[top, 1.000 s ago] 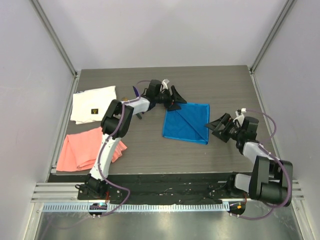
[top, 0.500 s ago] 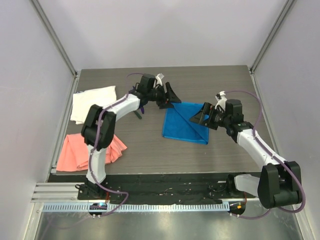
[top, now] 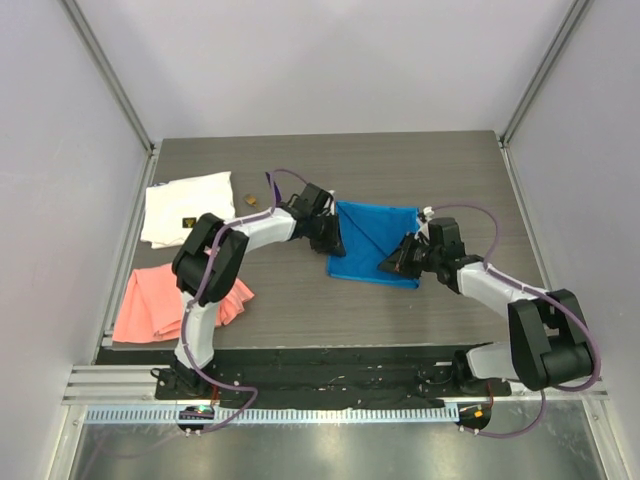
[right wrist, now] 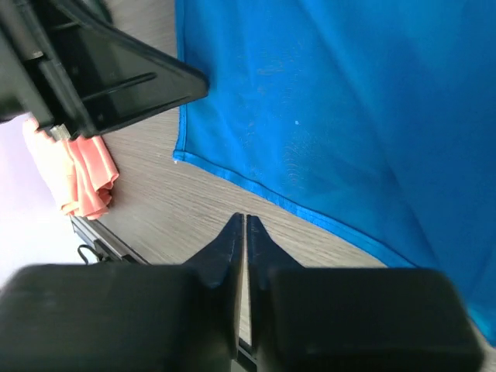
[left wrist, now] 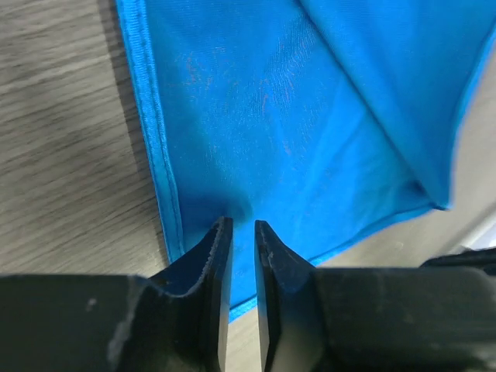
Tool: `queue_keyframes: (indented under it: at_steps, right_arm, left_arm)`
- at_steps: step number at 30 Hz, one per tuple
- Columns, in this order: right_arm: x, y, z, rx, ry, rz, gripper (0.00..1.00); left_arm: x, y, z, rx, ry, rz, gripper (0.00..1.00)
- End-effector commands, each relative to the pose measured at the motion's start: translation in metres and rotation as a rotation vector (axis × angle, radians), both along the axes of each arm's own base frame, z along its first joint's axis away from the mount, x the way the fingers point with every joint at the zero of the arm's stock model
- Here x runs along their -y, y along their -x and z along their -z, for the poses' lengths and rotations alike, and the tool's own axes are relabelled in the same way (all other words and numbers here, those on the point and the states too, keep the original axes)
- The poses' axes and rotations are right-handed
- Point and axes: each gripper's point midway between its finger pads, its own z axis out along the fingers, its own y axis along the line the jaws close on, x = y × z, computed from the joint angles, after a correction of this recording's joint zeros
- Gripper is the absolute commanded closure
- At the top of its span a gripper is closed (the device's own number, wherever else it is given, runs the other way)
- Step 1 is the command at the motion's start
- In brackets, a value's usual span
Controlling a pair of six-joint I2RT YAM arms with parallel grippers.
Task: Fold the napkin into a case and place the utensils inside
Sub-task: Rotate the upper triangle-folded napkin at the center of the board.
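Fingertips on your left gripper (left wrist: pixel 241 226) stand a sliver apart, pressed onto the napkin (left wrist: pixel 310 116) just inside its left hem, close to the near-left corner. A small pucker of blue sits at the tips, so they seem to have pinched some cloth, though the wrist view is too tight to be sure. Your right gripper (right wrist: pixel 242 219) has its fingers squeezed together with no cloth between them. Its tips are over the napkin's near hem.

The napkin lies flat mid-table, roughly square, with no real long axis. The line that matters is a diagonal crease from the far-left part to the near-right corner, with a folded flap to its right. From the left fingers the cloth spreads away to the right; from the right fingers it lies straight ahead. The left arm is the one in contact, so you would likely lead the next fold from there.

Only the top view shows the purple utensil (top: pixel 271 184) and tan-ended utensil (top: pixel 250 200), on the table off the napkin's far-left, beside the left arm. Only the wrist views show how the fingers stand; the right one also catches the pink cloth (right wrist: pixel 77 174)
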Motion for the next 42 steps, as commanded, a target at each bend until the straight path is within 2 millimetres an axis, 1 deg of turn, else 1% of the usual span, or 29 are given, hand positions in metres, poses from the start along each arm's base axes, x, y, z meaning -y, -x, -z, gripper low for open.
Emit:
queue_keyframes:
  at_steps: [1, 2, 6, 7, 14, 17, 18, 19, 20, 21, 22, 23, 24, 25, 26, 28, 29, 30, 31, 33, 34, 35, 36, 37, 38, 39, 40, 41, 42]
  right_arm:
    - [-0.007, -0.009, 0.007, 0.040, -0.020, 0.005, 0.95]
    - [-0.005, -0.008, 0.015, 0.023, -0.006, 0.014, 0.99]
    - [0.009, -0.009, 0.044, -0.034, 0.099, 0.046, 0.99]
    - [0.019, -0.009, 0.053, -0.055, 0.157, 0.080, 0.99]
    - [0.069, -0.019, 0.071, -0.125, 0.274, 0.185, 0.99]
    - [0.084, -0.033, 0.068, -0.106, 0.360, 0.176, 0.99]
    - [0.091, -0.048, 0.064, -0.081, 0.405, 0.183, 0.99]
    - [0.096, -0.050, 0.065, -0.093, 0.434, 0.182, 0.99]
    - [0.099, -0.067, 0.055, -0.065, 0.447, 0.190, 0.99]
    - [0.108, -0.074, 0.053, -0.061, 0.473, 0.199, 0.99]
    - [0.112, -0.077, 0.058, -0.084, 0.486, 0.196, 0.99]
    - [0.116, -0.094, 0.048, -0.052, 0.489, 0.207, 0.99]
    - [0.118, -0.100, 0.044, -0.049, 0.487, 0.203, 0.99]
    - [0.124, -0.105, 0.048, -0.059, 0.500, 0.198, 0.99]
    - [0.126, -0.120, 0.034, -0.027, 0.500, 0.206, 0.99]
    - [0.129, -0.124, 0.024, -0.030, 0.519, 0.189, 0.98]
    - [0.130, -0.130, 0.011, -0.006, 0.520, 0.198, 0.96]
    - [0.128, -0.129, 0.005, 0.001, 0.511, 0.198, 0.86]
    - [0.119, -0.127, -0.001, 0.011, 0.466, 0.182, 0.79]
    - [0.103, -0.115, -0.012, 0.033, 0.412, 0.150, 0.64]
    - [0.091, -0.108, -0.017, 0.039, 0.369, 0.115, 0.59]
    - [0.073, -0.092, -0.016, 0.032, 0.323, 0.080, 0.54]
    - [0.060, -0.087, -0.019, 0.051, 0.281, 0.055, 0.47]
    - [0.049, -0.079, -0.019, 0.053, 0.244, 0.030, 0.45]
    - [0.028, -0.056, -0.007, 0.006, 0.183, -0.012, 0.43]
    - [0.018, -0.055, -0.015, 0.056, 0.149, -0.020, 0.41]
    - [0.010, -0.048, -0.013, 0.052, 0.132, -0.030, 0.42]
    - [0.007, -0.035, -0.002, 0.025, 0.129, -0.036, 0.44]
    - [-0.001, -0.034, -0.004, 0.036, 0.104, -0.035, 0.50]
  left_arm:
    - [-0.019, 0.002, 0.011, 0.063, -0.156, 0.000, 0.80]
    - [-0.020, 0.005, 0.015, 0.057, -0.166, -0.001, 0.81]
    - [-0.021, 0.022, 0.029, 0.006, -0.192, -0.011, 0.82]
    - [-0.022, 0.030, 0.033, -0.008, -0.198, -0.009, 0.83]
    - [-0.004, 0.072, 0.043, -0.119, -0.117, -0.014, 0.83]
    - [0.019, 0.093, 0.042, -0.185, -0.052, 0.005, 0.83]
    - [0.036, 0.099, 0.036, -0.189, -0.017, 0.025, 0.82]
    - [0.047, 0.102, 0.032, -0.197, 0.013, 0.035, 0.81]
    - [0.058, 0.109, 0.031, -0.237, 0.044, 0.041, 0.81]
    - [0.072, 0.118, 0.027, -0.239, 0.064, 0.073, 0.81]
    - [0.093, 0.112, 0.013, -0.214, 0.103, 0.097, 0.80]
    - [0.105, 0.117, 0.006, -0.226, 0.128, 0.125, 0.80]
    - [0.119, 0.127, 0.006, -0.233, 0.136, 0.158, 0.79]
    - [0.134, 0.125, -0.010, -0.208, 0.175, 0.182, 0.78]
    - [0.142, 0.128, -0.018, -0.200, 0.191, 0.201, 0.76]
    - [0.154, 0.135, -0.039, -0.181, 0.239, 0.262, 0.66]
    - [0.153, 0.135, -0.048, -0.169, 0.250, 0.269, 0.63]
    - [0.150, 0.131, -0.064, -0.117, 0.261, 0.288, 0.54]
    - [0.141, 0.132, -0.069, -0.109, 0.238, 0.290, 0.50]
    - [0.117, 0.117, -0.070, -0.050, 0.191, 0.281, 0.44]
    - [0.106, 0.112, -0.085, -0.027, 0.198, 0.268, 0.42]
    - [0.083, 0.100, -0.075, -0.043, 0.178, 0.227, 0.41]
    - [0.071, 0.093, -0.078, -0.043, 0.181, 0.211, 0.39]
    - [0.061, 0.087, -0.089, -0.026, 0.202, 0.212, 0.37]
    - [0.042, 0.069, -0.091, -0.010, 0.206, 0.162, 0.36]
    - [0.029, 0.065, -0.086, -0.010, 0.194, 0.140, 0.33]
    - [0.018, 0.055, -0.088, 0.022, 0.183, 0.127, 0.33]
    - [0.003, 0.041, -0.094, 0.048, 0.176, 0.091, 0.33]
    - [-0.006, 0.036, -0.096, 0.044, 0.162, 0.079, 0.34]
